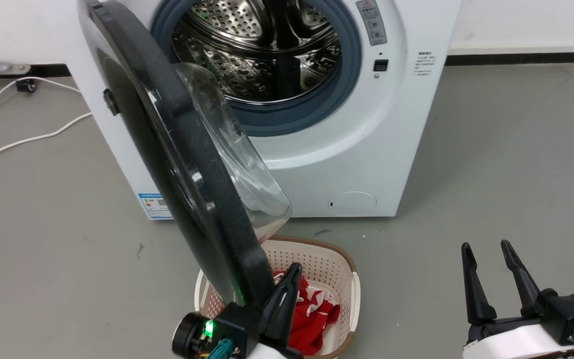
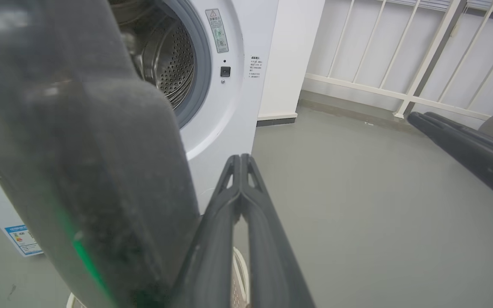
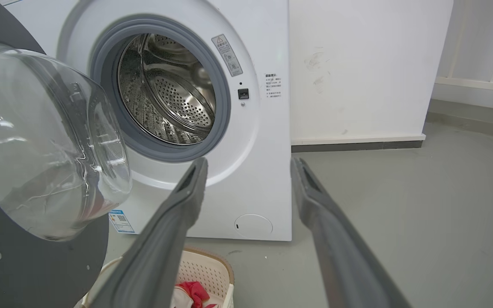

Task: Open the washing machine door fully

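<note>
The large round glossy black washing machine door with its bulging clear glass bowl (image 1: pixel 167 129) stands roughly half open. In the head view it is seen edge-on, its rim running from the upper left of the frame down to the lower centre. It is hinged on the picture-left side of the white boxy front-loading washing machine (image 1: pixel 366 149), whose steel drum mouth is open at the top centre.

The left gripper (image 1: pixel 292 274) sits at the lower centre. Its two dark fingers are pressed together with nothing between them. They lie just beside the door's free lower edge on the bowl side, and appear to touch it. In the left wrist view the door (image 2: pixel 79 171) is at frame left, with the closed gripper (image 2: pixel 240 159) immediately to its right.

So the door lies picture-left of the fingers, and opening it fully probably calls for a sideways push that way, away from the machine's front.

The right gripper (image 1: pixel 491 254), fingers spread and empty, rests at the lower right, well apart from the door, which leaves the left arm much the nearer. The cream perforated plastic laundry basket (image 1: pixel 337 264) stands under the door's edge.
</note>
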